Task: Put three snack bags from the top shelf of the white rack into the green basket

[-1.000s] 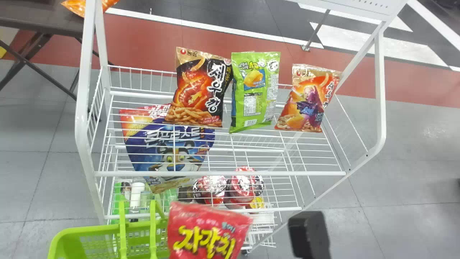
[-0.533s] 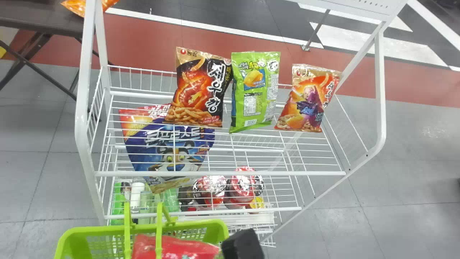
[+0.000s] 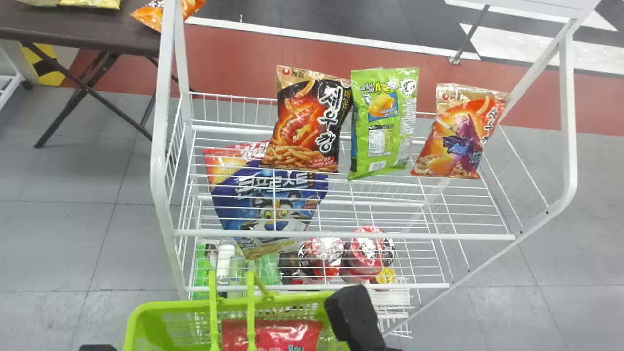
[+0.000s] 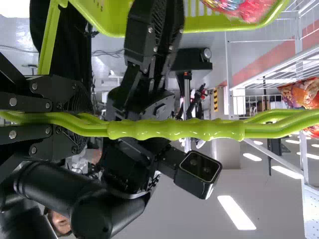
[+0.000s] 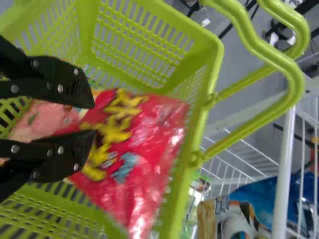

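My right gripper (image 3: pixel 358 319) is over the green basket's (image 3: pixel 165 308) right side. In the right wrist view the right gripper (image 5: pixel 92 117) stands open, its two fingers parted above a red snack bag (image 5: pixel 144 134) inside the basket (image 5: pixel 209 84). A pinkish bag (image 5: pixel 45 119) lies beside and partly under it. The red bag (image 3: pixel 297 334) also shows behind the handles in the head view. At the bottom left is a bit of my left gripper's arm (image 3: pixel 97 347); the left gripper (image 4: pixel 82 122) is shut on the basket handle (image 4: pixel 174 129).
The white rack (image 3: pixel 341 236) stands behind the basket. Its top shelf holds a black-and-orange bag (image 3: pixel 307 122), a green bag (image 3: pixel 382 122) and an orange bag (image 3: pixel 458 131). Lower are a blue bag (image 3: pixel 268 204) and red-lidded cups (image 3: pixel 365 251). A dark table (image 3: pixel 122 34) is at the back left.
The red bag has gone down and left from in front of the rack into the basket, with my right arm moving left over it. The head view has turned, shifting the rack to the right.
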`<action>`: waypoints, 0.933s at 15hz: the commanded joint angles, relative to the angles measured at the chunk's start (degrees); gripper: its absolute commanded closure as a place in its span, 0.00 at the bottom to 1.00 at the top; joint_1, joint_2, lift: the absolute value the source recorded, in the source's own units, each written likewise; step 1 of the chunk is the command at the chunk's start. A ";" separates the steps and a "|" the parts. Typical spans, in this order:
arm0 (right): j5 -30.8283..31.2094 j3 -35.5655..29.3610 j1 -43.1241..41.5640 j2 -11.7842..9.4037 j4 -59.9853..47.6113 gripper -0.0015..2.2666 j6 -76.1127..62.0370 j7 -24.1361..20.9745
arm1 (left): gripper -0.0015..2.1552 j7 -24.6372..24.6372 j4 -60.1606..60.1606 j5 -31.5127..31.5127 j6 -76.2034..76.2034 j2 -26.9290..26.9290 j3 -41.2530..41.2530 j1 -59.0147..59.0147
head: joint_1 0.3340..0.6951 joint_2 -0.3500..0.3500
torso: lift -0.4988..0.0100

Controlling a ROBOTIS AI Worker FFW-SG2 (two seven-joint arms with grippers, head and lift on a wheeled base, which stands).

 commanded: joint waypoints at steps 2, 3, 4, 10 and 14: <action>-1.30 -4.91 3.56 0.01 -4.43 0.03 -1.61 2.13 | 1.00 0.40 -0.19 0.00 0.00 -0.09 -0.31 0.00 | 1.00 0.10 | 0.98; -1.39 -6.58 4.97 0.28 -4.87 0.03 -7.59 1.69 | 1.00 0.49 -0.36 -0.09 0.18 -0.09 -0.31 0.00 | 1.00 0.07 | 0.98; -1.74 -8.25 5.50 1.24 -4.78 0.03 -14.27 0.55 | 1.00 0.58 -0.36 -0.17 0.18 -0.09 -0.57 0.00 | 1.00 0.04 | 0.98; -3.15 -9.48 -6.19 5.46 6.29 0.04 -36.77 -13.16 | 1.00 0.58 -0.45 -0.44 0.18 0.09 -1.28 0.35 | 1.00 0.03 | 0.98; -0.78 -3.68 -19.11 6.08 23.25 0.04 -54.00 -26.70 | 1.00 0.58 -0.36 -0.44 0.53 0.44 -1.19 0.09 | 1.00 0.07 | 0.98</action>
